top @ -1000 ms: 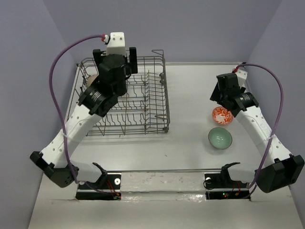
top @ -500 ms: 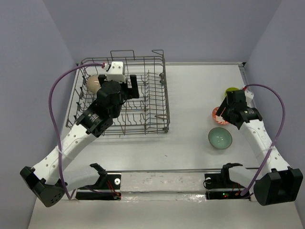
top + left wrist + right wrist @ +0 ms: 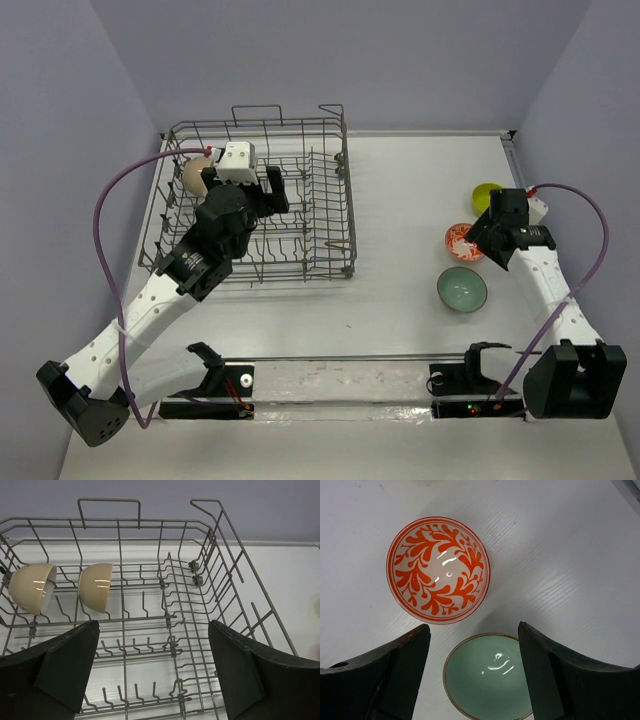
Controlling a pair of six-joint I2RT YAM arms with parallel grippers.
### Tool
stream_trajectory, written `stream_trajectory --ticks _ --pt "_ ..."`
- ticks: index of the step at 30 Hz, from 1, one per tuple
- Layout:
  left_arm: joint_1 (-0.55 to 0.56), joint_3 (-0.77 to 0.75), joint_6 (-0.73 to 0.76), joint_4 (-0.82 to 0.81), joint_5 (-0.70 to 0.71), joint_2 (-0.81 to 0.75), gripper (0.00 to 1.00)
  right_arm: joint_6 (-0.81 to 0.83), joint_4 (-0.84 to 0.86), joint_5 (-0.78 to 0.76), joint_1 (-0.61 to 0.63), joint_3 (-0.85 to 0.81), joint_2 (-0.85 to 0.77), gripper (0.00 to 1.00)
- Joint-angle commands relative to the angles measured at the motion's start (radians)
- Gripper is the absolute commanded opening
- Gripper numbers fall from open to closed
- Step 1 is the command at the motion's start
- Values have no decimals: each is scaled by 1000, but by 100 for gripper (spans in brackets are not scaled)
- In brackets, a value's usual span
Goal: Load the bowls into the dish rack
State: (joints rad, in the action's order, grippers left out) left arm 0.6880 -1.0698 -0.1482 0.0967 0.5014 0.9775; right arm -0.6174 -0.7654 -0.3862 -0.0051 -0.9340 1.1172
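The grey wire dish rack stands at the back left and fills the left wrist view. Two cream-white bowls lean on their sides among its tines at the back left; one shows from the top. My left gripper is open and empty above the rack's middle. On the right lie the orange-red-and-white bowl, the pale green bowl and the yellow-green bowl. My right gripper is open and empty above the orange and green bowls.
The rack has loop handles on its far rim and rows of upright tines. The table's right edge runs close behind the yellow-green bowl. The arm bases sit at the near edge.
My left gripper has come down and a little nearer from above the rack's far side. My right arm swung outward, uncovering the yellow-green bowl.
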Motion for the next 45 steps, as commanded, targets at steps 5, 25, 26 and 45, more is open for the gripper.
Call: stream_trajectory --ticks 5,25,26,45 --pt "4 16 -7 -78 17 -10 99 -7 159 144 -157 49 101 73" --pt "5 18 -1 -75 11 26 99 -42 339 256 -182 61 303 44" --pt "5 19 -1 -77 11 26 99 -42 344 257 -182 61 312 39" --pt "5 10 -2 -68 17 64 99 -24 419 334 -182 57 382 2"
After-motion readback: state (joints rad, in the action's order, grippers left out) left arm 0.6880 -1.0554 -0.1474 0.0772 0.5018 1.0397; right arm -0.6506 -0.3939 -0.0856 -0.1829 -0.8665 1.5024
